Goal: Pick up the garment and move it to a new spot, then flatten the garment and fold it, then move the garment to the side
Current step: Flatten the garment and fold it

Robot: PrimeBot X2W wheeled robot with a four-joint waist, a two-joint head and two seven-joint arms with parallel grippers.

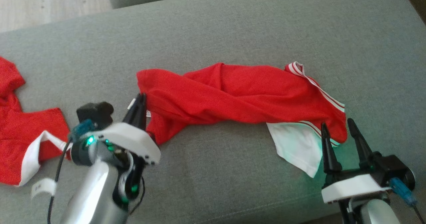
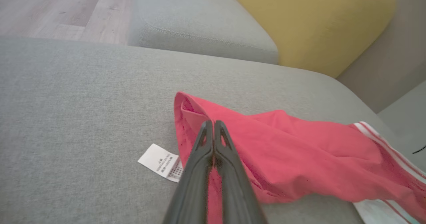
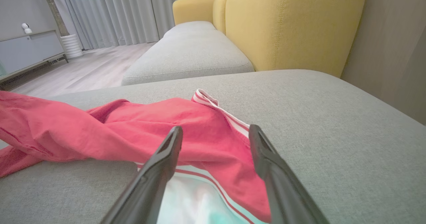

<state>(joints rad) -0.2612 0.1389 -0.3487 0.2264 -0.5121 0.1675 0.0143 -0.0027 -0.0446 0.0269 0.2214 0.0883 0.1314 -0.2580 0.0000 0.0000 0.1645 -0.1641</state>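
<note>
A red garment with white striped trim lies crumpled in a long band across the grey sofa cushion. My left gripper is at its left end, shut on the red hem; red fabric shows between the left gripper fingers. A white care label sticks out beside them. My right gripper is open at the garment's right end. In the right wrist view the right gripper has its two fingers on either side of the red corner, above the white lining.
A second red cloth with white trim lies at the cushion's far left. A yellow backrest rises behind the cushion, with another grey seat and wooden floor beyond. The cushion's front edge runs close to both arms.
</note>
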